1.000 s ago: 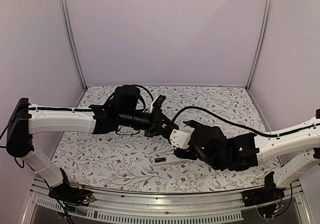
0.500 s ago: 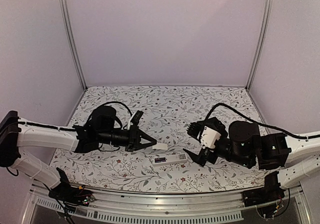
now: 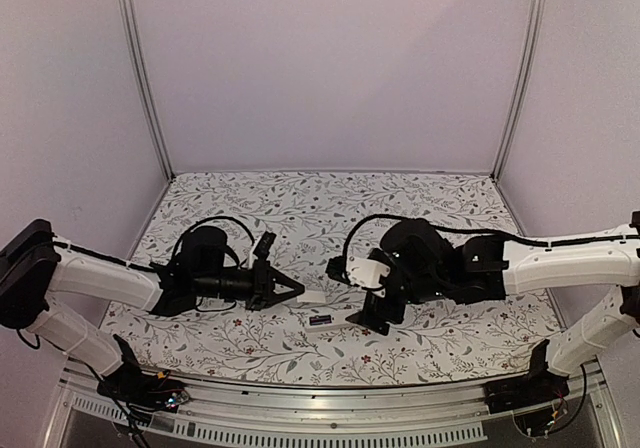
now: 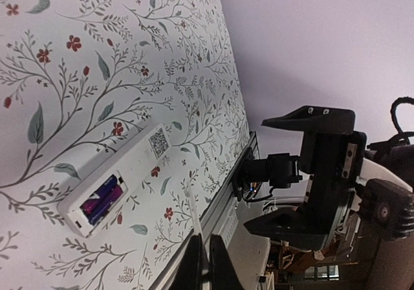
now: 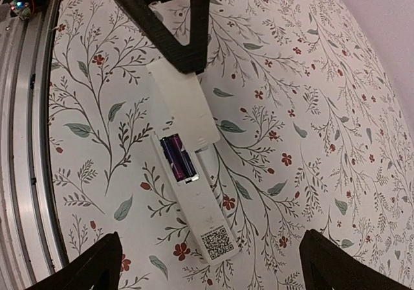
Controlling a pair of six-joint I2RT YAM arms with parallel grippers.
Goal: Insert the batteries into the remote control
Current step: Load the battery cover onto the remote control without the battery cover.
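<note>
The left claw (image 3: 291,290) is clenched on one end of a flat white cover (image 5: 183,102), and the cover's far end overlaps the remote control (image 5: 202,215). The remote control lies on the floral table (image 5: 310,76) directly beneath the right claw (image 3: 352,294), which is released with its fingers spread wide. The batteries (image 5: 178,159) sit in the open compartment just past the cover.
</note>
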